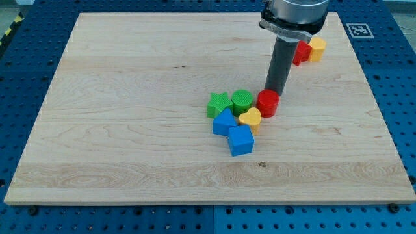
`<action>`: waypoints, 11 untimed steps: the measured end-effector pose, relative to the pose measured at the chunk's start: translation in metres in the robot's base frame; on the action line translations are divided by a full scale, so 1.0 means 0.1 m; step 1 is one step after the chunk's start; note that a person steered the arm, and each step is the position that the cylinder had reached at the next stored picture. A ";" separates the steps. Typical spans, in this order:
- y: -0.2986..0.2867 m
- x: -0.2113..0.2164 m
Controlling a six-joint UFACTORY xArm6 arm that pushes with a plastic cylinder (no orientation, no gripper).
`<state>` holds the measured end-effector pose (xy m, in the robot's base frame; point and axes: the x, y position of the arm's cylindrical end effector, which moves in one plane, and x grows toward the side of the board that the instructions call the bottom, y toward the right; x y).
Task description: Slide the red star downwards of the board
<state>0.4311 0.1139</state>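
The red star [301, 52] lies near the view's top right and is partly hidden behind my rod. A yellow block [318, 49] touches its right side. My tip [272, 90] is well below and to the left of the red star, right at the upper edge of a red cylinder [267, 103]. I cannot tell whether the tip touches the cylinder.
A cluster sits at mid-board: a green star [219, 104], a green cylinder [242, 101], a yellow heart [250, 119], a blue block [224, 121] and a blue cube [240, 140]. The wooden board [130, 130] rests on a blue perforated table.
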 end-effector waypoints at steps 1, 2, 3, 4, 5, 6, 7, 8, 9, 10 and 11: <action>-0.02 0.02; -0.02 0.03; -0.02 0.07; -0.02 -0.01; -0.02 -0.23; -0.02 -0.39; -0.02 -0.67; -0.02 -0.92; 0.05 -1.08; 0.14 -1.13; 0.14 -1.31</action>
<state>0.3002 0.1283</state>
